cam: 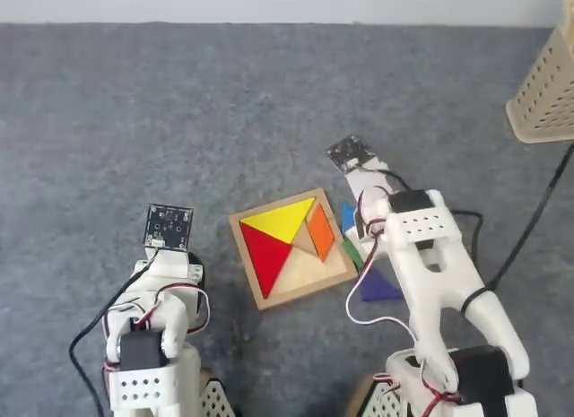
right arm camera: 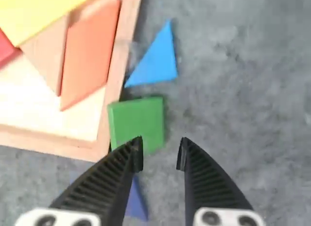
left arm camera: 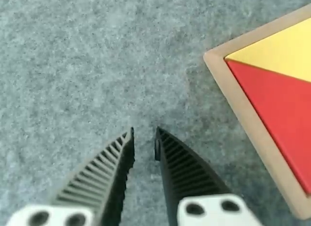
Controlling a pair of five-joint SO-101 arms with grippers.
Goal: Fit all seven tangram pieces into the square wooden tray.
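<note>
**Mostly open carpet on the left, loose pieces crowding the right**

Left gripper (left arm camera: 144, 133) hangs low over bare grey carpet (left arm camera: 73, 56). Its fingers are parted by a narrow gap and hold nothing. Open floor lies ahead of its tips and out to its left. The nearest edge is a corner of the wooden tray (left arm camera: 243, 102), ahead and off to its right, apart from the fingers.

Inside the tray, the yellow triangle (cam: 280, 221) and the red triangle (cam: 266, 251) meet along one long side and fill the half closest to the left gripper. The orange piece (cam: 321, 230) lies on the far side of them, with bare wood beside it, toward the right gripper.

Right gripper (right arm camera: 160, 141) is a little wider open and also empty. The green square (right arm camera: 137, 120) lies just ahead of its tips, close against the tray's outer rim, with one fingertip over the square's near edge. The blue triangle (right arm camera: 155, 63) lies farther ahead, near the same rim. A purple triangle (cam: 378, 287) lies back under the arm. To the gripper's right the carpet is open. A pale perforated object (cam: 547, 85) stands well away, ahead and to the right.
</note>
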